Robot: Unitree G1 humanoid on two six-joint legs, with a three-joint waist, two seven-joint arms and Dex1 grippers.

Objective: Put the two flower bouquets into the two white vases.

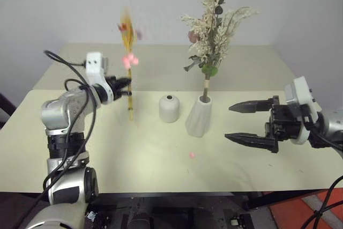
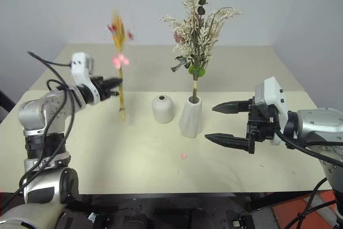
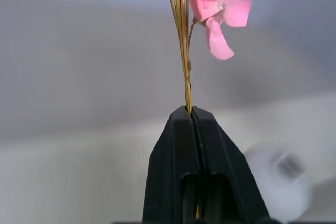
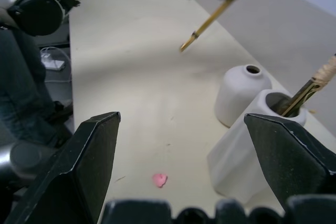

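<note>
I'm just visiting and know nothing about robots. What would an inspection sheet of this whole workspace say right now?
Surface: pale cream table, no damage seen.
Job's things: bushy cream-white bouquet stands in the taller vase; short round vase empty; slim yellow-stemmed bouquet held upright above the table, left of the short vase.
Clutter: one loose pink petal on the table in front of the vases.
End effectors: left end effector shut on the slim bouquet's stems; right end effector open, holding nothing, right of the taller vase.
Cables: black cable looping over the left arm.
Surroundings: plain light wall behind the table.
</note>
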